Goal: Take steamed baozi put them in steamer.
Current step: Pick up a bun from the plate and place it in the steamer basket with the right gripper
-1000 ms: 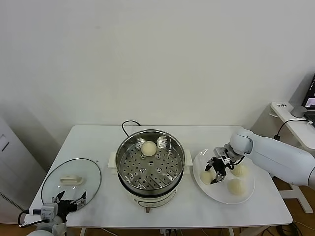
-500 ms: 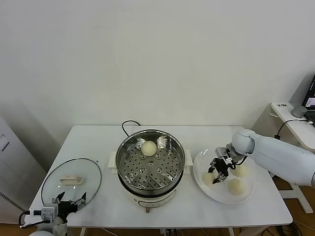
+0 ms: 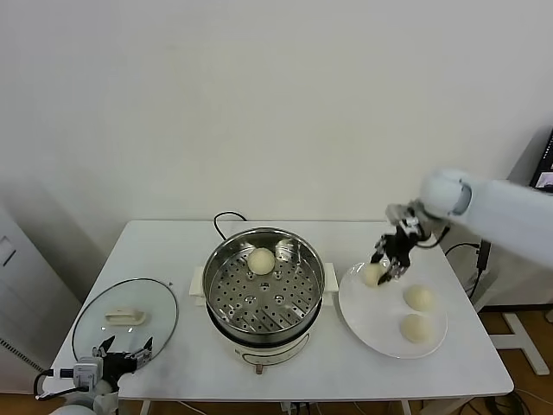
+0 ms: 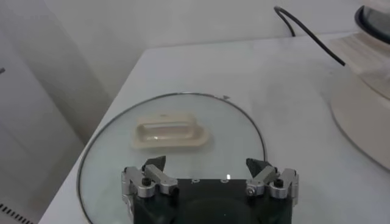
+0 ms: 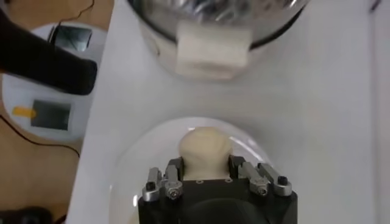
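The round stainless-steel steamer [image 3: 263, 290] stands at the centre of the white desk [image 3: 346, 363], with one cream-white round baozi [image 3: 261, 258] in it, toward the rear. The round glass lid [image 3: 125, 318] lies to its left, the flat white plate [image 3: 380, 324] to its right. Two baozi [image 3: 419, 298] [image 3: 415, 328] rest on the plate's right half; another baozi [image 3: 372, 274] is above the plate's rear-left edge.

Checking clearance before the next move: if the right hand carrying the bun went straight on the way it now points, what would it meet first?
Probably the white plate right below; the right hand, shut on a baozi, points down at it. Depth is unclear.
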`<action>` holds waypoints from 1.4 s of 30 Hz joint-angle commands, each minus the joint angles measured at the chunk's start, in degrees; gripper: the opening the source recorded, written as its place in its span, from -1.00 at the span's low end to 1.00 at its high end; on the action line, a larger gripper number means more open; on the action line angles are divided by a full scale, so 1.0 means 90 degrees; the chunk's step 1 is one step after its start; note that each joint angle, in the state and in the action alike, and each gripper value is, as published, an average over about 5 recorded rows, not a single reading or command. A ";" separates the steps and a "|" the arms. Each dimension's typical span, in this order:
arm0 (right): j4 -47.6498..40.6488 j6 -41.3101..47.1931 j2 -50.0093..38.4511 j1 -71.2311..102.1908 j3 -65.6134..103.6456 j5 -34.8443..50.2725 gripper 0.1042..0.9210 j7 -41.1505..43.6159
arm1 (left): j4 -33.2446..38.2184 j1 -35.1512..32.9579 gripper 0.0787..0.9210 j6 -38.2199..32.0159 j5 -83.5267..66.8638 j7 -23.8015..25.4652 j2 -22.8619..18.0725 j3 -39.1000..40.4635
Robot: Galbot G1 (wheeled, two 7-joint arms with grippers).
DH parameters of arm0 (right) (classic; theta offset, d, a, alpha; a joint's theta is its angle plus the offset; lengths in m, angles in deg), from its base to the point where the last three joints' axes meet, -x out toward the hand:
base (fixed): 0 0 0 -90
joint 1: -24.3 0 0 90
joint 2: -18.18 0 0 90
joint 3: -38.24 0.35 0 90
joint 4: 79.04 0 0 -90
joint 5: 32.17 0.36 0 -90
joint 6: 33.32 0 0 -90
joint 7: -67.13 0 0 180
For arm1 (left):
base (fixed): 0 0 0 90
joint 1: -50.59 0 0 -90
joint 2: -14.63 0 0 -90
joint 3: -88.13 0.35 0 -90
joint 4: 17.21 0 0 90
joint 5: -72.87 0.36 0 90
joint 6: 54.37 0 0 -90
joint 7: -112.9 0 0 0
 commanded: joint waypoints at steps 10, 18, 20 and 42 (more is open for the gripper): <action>0.0307 0.1444 0.2017 -0.1045 -0.0147 0.2606 -0.11 -0.1234 | 0.0003 -0.0015 0.77 -0.0026 0.0004 -0.0002 -0.0003 0.0013; 0.0250 0.1687 0.2826 -0.0359 0.0195 0.2701 -0.11 -0.1954 | -0.0017 0.0007 0.77 -0.0027 0.0003 -0.0002 -0.0028 0.0016; 0.0214 0.1716 0.2966 -0.0150 0.0260 0.2653 -0.11 -0.2130 | -0.0020 0.0002 0.77 -0.0029 0.0003 -0.0001 -0.0037 0.0013; -0.0051 0.2127 0.3540 0.1335 0.0486 0.2186 -0.11 -0.3206 | 0.0022 -0.0170 0.77 -0.0061 0.0037 -0.0004 -0.0167 -0.0138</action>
